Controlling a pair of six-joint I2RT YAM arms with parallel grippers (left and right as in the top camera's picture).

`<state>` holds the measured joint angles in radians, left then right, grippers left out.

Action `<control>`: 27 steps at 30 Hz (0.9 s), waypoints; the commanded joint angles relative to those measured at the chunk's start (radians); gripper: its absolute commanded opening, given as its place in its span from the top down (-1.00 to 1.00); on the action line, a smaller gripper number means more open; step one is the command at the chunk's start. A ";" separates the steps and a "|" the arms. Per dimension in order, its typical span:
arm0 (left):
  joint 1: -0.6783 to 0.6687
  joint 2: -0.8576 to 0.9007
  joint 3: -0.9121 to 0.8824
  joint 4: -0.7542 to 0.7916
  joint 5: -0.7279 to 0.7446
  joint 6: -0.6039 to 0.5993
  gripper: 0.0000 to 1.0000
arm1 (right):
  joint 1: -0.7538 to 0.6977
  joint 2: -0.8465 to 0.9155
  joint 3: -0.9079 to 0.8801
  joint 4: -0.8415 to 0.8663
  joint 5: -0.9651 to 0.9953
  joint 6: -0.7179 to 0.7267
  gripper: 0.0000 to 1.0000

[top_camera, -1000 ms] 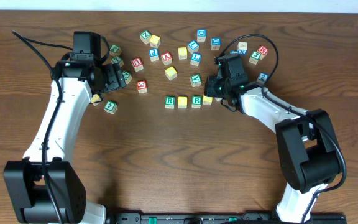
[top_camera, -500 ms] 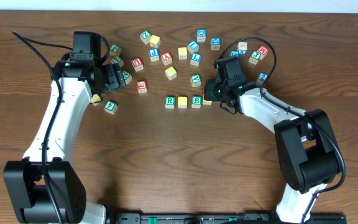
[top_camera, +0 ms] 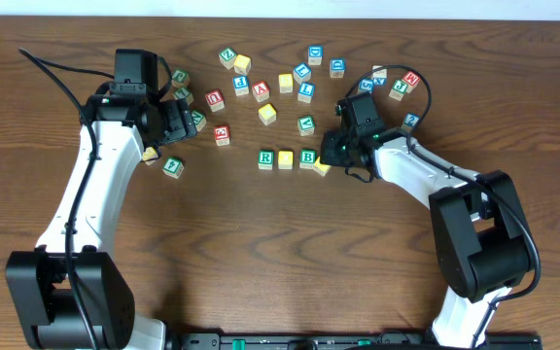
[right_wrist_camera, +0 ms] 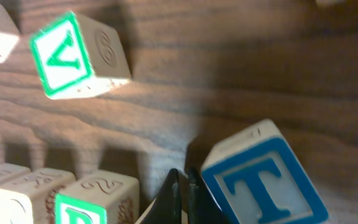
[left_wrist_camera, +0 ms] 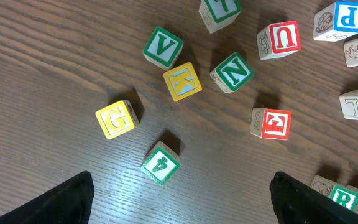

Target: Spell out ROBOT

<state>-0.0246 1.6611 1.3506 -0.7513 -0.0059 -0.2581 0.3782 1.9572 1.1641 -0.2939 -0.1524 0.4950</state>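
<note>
Reading the row first: green R block (top_camera: 265, 157), a yellow block (top_camera: 286, 158) w/ a letter I can't make out, then the green B block (top_camera: 307, 157), all side by side w/ B on the right end. Just right of B and a bit nearer the arm bases sits a tilted yellow block (top_camera: 323, 167), out of line w/ the row, letter unreadable, right at the tip of the right gripper (right_wrist_camera: 183, 186). That gripper's fingers are pressed together w/ nothing between them afaict. In the right wrist view they sit btwn B and a blue T block (right_wrist_camera: 263, 177), which is just right of them, can't tell if it's touching. A green V block (right_wrist_camera: 73, 56) is near B on the far side, not touching it. Well left of B hangs the left gripper (left_wrist_camera: 182, 183), fingers spread wide and gripping nothing. Under its cam you can read yellow G (left_wrist_camera: 115, 118), green 4 (left_wrist_camera: 160, 165), yellow K (left_wrist_camera: 182, 81), green N (left_wrist_camera: 232, 71), red E (left_wrist_camera: 272, 122), red U (left_wrist_camera: 279, 38) and blue P (left_wrist_camera: 340, 17). Room-wise: the table (top_camera: 280, 253) is open wood on the near side of B all the way to the arm bases, while the far side of B is crowded w/ loose blocks nearly up to the far edge.
</note>
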 commanded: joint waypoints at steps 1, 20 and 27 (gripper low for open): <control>0.000 0.005 -0.008 0.000 -0.002 -0.002 -0.79 | 0.008 -0.006 0.015 -0.032 -0.011 0.035 0.98; 0.000 0.005 -0.008 -0.007 -0.002 -0.001 -0.79 | 0.016 -0.078 0.015 -0.259 -0.011 0.058 0.98; 0.000 0.005 -0.008 -0.008 -0.002 -0.001 -0.79 | 0.056 -0.077 0.015 -0.323 -0.013 0.056 0.98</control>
<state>-0.0246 1.6611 1.3506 -0.7555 -0.0055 -0.2581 0.3969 1.9030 1.1675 -0.6128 -0.1631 0.5419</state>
